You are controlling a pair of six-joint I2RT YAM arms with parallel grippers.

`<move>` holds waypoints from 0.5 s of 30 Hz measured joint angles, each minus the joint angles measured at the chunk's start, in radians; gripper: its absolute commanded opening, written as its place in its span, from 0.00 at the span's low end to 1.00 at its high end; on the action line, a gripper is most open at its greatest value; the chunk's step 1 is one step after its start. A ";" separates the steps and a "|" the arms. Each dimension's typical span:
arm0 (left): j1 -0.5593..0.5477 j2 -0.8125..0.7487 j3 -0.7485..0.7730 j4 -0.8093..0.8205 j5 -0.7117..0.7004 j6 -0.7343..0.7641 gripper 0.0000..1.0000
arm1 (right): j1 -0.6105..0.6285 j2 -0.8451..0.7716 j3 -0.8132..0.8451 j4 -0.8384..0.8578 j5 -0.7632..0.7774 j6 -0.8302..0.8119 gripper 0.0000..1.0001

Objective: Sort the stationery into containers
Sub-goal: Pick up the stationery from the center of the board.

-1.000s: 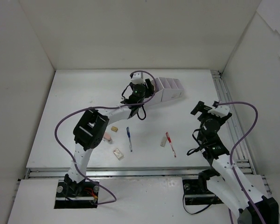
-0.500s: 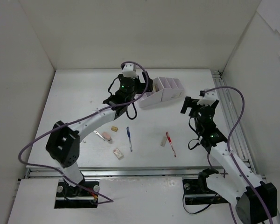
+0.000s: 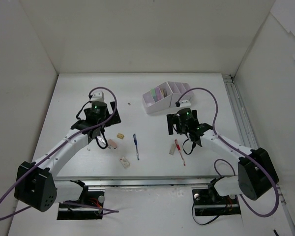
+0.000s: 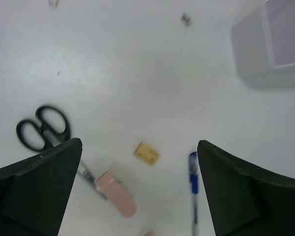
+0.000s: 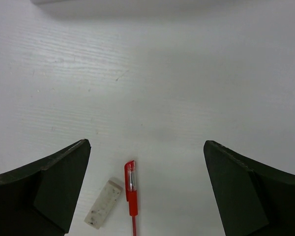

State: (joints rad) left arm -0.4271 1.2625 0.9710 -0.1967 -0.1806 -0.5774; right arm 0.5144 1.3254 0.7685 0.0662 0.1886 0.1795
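Note:
The white and lilac organizer (image 3: pixel 165 97) stands at the back centre; its corner (image 4: pixel 273 39) shows in the left wrist view. My left gripper (image 3: pixel 99 120) hangs open and empty above the table. Below it lie black-handled scissors (image 4: pixel 42 128), a pink eraser (image 4: pixel 118 197), a yellow eraser (image 4: pixel 147 153) and a blue pen (image 4: pixel 193 178). Near the table's middle, my right gripper (image 3: pixel 183 125) is also open and empty, just behind a red pen (image 5: pixel 131 191) and a pale eraser (image 5: pixel 103 204). Neither gripper (image 4: pixel 138 145) (image 5: pixel 146 145) touches anything.
Another pale eraser (image 3: pixel 124 162) lies near the front edge, left of the blue pen (image 3: pixel 136 146). A tiny scrap (image 3: pixel 129 103) sits left of the organizer. White walls close in the table on three sides, and a rail (image 3: pixel 241 128) runs along the right edge.
My left gripper opened at the organizer, then drew back left to hang over the scissors and erasers. My right arm swung in from the right to above the red pen.

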 measured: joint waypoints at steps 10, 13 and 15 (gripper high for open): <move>0.082 -0.094 -0.163 -0.153 0.037 -0.083 0.99 | 0.006 0.193 0.005 -0.119 -0.023 0.148 0.95; 0.090 -0.126 -0.163 -0.160 0.037 -0.090 0.99 | 0.006 0.232 0.006 -0.143 -0.043 0.177 0.95; 0.098 -0.136 -0.163 -0.169 0.034 -0.093 1.00 | 0.006 0.233 0.016 -0.151 -0.057 0.184 0.95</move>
State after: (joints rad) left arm -0.3290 1.1263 0.8085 -0.3660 -0.1463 -0.6701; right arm 0.5205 1.5589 0.7845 -0.0853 0.1318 0.3637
